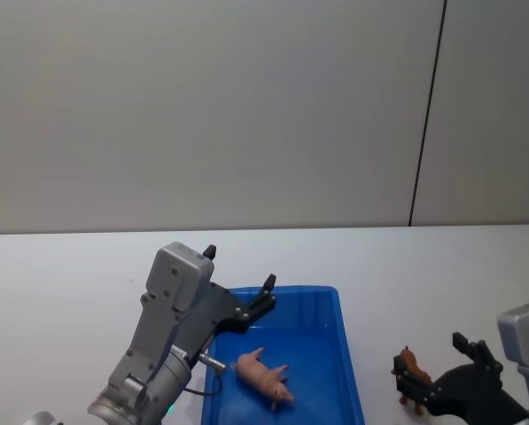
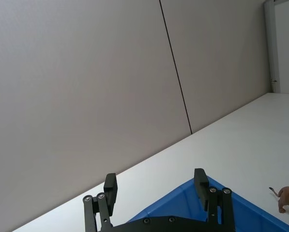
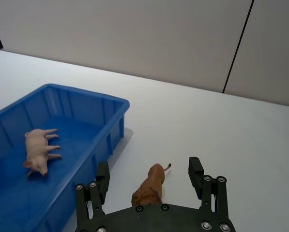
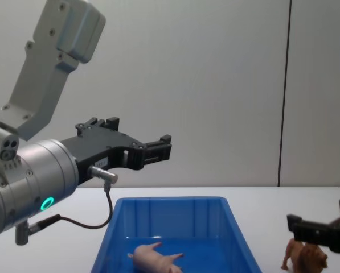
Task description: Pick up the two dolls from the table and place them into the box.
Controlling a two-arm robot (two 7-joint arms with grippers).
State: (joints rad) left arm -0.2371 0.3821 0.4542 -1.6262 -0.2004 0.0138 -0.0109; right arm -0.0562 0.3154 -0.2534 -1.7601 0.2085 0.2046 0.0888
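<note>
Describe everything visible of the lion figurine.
The lion is a small brown, plastic-looking figurine with a darker mane and a thin tail. It stands upright on the white table, right of the blue box, between the fingers of the open right gripper, touching neither.

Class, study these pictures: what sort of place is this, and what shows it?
Probably a robot test lab: a white table before a plain wall, the left claw and right claw, a toy pig in a blue box.
</note>
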